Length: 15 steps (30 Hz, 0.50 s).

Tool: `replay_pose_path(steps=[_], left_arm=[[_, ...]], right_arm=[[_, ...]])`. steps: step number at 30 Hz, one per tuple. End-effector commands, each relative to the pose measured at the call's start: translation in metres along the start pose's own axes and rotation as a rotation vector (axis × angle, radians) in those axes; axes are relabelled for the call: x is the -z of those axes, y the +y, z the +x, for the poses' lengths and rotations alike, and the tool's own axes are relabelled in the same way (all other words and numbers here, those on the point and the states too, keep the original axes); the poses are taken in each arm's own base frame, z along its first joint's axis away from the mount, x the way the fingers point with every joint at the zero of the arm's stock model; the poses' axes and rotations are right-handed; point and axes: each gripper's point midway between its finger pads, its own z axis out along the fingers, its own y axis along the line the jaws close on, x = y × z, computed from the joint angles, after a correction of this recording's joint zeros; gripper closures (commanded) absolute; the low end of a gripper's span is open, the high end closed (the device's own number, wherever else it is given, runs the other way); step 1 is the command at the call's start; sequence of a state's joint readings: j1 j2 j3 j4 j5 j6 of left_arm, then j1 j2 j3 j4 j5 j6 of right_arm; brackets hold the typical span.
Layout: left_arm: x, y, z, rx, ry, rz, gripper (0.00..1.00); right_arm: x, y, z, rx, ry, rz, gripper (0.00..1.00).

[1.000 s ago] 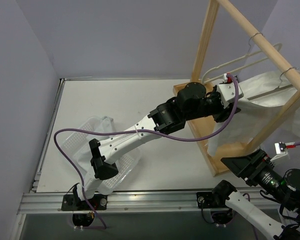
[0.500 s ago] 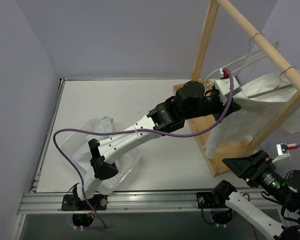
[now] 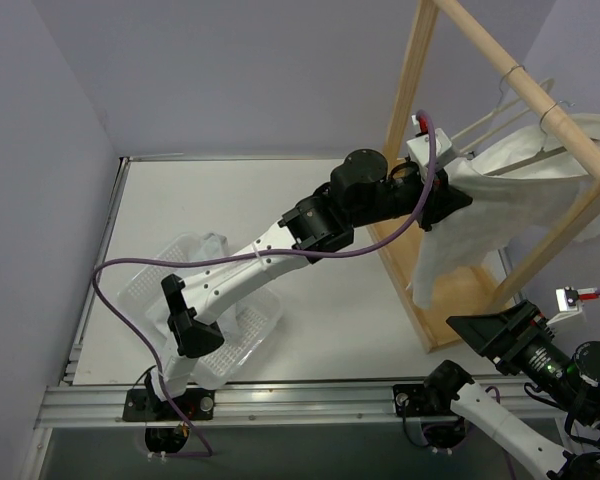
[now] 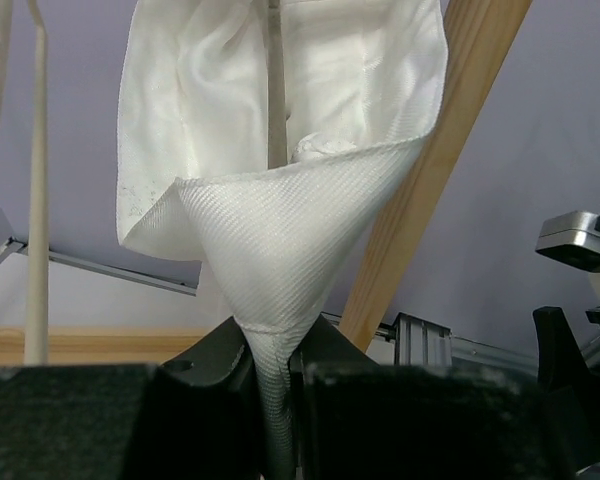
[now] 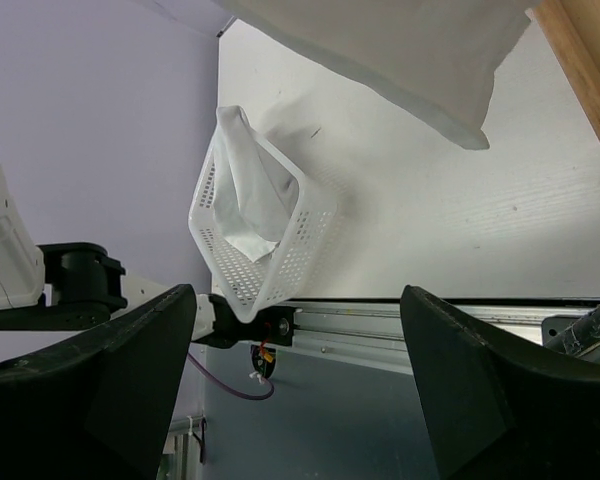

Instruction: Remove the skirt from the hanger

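Observation:
A white skirt [image 3: 500,195] hangs from a white hanger [image 3: 515,108] on the wooden rack's top rail [image 3: 520,85] at the right. My left gripper [image 3: 452,198] is shut on the skirt's left edge, high beside the rack's upright. In the left wrist view the cloth [image 4: 280,180] is pinched between the black fingers [image 4: 220,375] and fans out above them. The skirt's lower corner shows in the right wrist view [image 5: 420,70]. My right gripper [image 3: 485,335] is open and empty, low at the near right, below the skirt.
A white perforated basket [image 3: 195,300] holding a white cloth [image 5: 250,195] sits at the near left. The wooden rack's base [image 3: 450,310] and uprights [image 3: 405,90] stand at the right. The metal rail [image 3: 310,400] runs along the table's near edge.
My left gripper has shut on the skirt's edge, moving only slightly. The hanger has swung higher. The right arm has barely moved.

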<state>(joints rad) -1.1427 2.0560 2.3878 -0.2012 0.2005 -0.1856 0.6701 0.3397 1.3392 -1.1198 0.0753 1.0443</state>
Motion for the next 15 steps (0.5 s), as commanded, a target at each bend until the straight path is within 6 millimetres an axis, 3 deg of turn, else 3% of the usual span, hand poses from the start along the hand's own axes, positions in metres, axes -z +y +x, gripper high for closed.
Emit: replay_pose_path(steps=[1, 9, 10, 11, 13, 14, 15], left_arm=[[0.037, -0.035, -0.108, -0.042, -0.275, 0.084, 0.98], [0.048, -0.030, -0.101, -0.044, -0.279, 0.070, 0.98], [0.056, -0.032, -0.107, -0.047, -0.292, 0.068, 0.98], [0.053, -0.028, -0.092, -0.042, -0.265, 0.061, 0.98], [0.065, -0.029, -0.096, -0.049, -0.267, 0.056, 0.98], [0.065, -0.025, -0.081, -0.043, -0.234, 0.049, 0.98], [0.069, -0.023, -0.079, -0.047, -0.231, 0.047, 0.98]], right_arm=[[0.002, 0.001, -0.006, -0.003, -0.023, -0.001, 0.21], [0.003, 0.001, -0.006, -0.004, -0.023, -0.003, 0.21], [0.003, 0.000, -0.005, -0.006, -0.023, -0.003, 0.21], [0.002, 0.000, -0.005, -0.003, -0.021, -0.004, 0.21], [-0.001, 0.000, -0.004, 0.010, -0.017, 0.001, 0.21], [-0.002, -0.001, -0.004, 0.015, -0.017, 0.004, 0.20], [-0.004, -0.001, -0.005, 0.021, -0.016, 0.012, 0.20]])
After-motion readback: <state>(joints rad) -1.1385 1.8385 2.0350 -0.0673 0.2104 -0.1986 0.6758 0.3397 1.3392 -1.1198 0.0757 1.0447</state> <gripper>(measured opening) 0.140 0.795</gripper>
